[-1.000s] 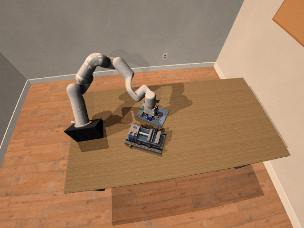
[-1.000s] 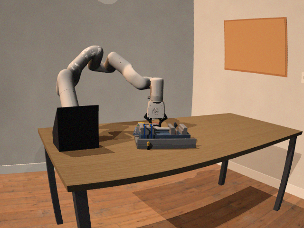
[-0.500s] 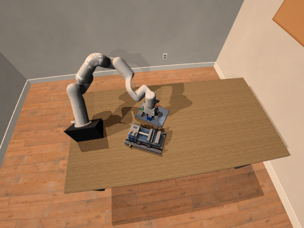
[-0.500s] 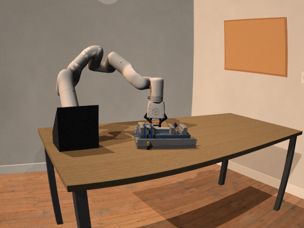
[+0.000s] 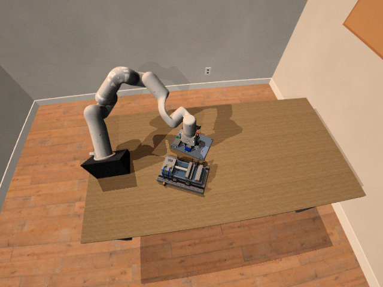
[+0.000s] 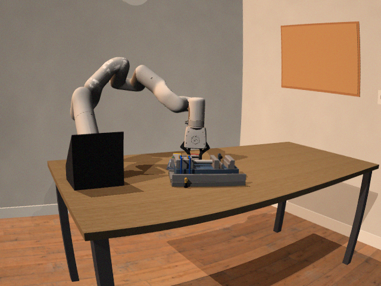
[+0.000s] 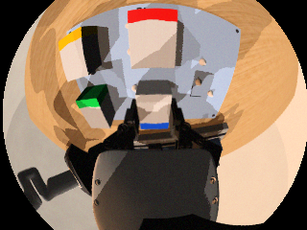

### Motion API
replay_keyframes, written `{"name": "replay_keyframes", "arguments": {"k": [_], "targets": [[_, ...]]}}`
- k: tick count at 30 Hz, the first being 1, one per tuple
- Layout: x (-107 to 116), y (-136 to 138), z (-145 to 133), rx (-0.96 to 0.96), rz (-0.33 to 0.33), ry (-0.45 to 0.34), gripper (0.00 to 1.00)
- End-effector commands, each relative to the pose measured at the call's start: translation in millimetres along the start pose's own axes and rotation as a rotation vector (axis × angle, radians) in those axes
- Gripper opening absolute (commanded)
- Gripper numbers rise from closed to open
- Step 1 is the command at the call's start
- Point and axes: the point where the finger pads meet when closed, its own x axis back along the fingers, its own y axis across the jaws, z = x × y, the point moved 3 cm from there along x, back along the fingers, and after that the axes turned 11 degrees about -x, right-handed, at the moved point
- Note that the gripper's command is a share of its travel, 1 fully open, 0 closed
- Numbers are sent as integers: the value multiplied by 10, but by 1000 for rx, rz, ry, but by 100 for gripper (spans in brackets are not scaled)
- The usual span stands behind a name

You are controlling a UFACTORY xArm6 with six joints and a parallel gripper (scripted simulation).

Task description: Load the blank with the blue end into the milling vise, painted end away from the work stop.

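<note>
From where I'm standing, the white six-joint arm (image 5: 154, 86) (image 6: 153, 84) arches out from its black pedestal (image 5: 123, 167) (image 6: 95, 162) and reaches down over the bluish infeed plate (image 5: 202, 148) (image 7: 218, 45). Its gripper (image 5: 189, 144) (image 6: 195, 155) (image 7: 153, 106) points straight down, and the fingers are closed on the blank with the blue end (image 5: 188, 148) (image 7: 153, 107), one on either side of it. That blank is over the plate, near the edge facing the milling vise (image 5: 182, 176) (image 6: 207, 178); whether its underside touches the plate I can't tell. In the wrist view, the blank with the red end (image 7: 153, 43) lies beyond it, the blank with the yellow end (image 7: 74, 57) is off to one side, and the blank with the green end (image 7: 95, 107) sits nearer on that same side, all three on the plate. The vise stands on the wooden table (image 5: 263, 154) (image 6: 215, 196) just beside the plate, blue hoses (image 5: 169, 172) (image 6: 189, 164) at one end, and I see no blank between its jaws.

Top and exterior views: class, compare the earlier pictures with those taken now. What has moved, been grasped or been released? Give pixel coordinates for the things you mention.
Nothing visibly changed: the arm (image 5: 156, 88) (image 6: 152, 81) kept its pose, and the blue-ended blank (image 5: 188, 149) (image 7: 153, 107) stayed where it was in the top view.
</note>
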Motion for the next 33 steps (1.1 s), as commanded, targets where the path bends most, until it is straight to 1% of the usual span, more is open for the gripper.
{"name": "replay_keyframes", "arguments": {"k": [1,11,18,28,33], "targets": [[16,8,10,1,-3,2,0],[316,7,9,1,-3,2,0],[316,7,9,1,-3,2,0],[607,8,10,1,-3,2,0],[607,8,10,1,-3,2,0]]}}
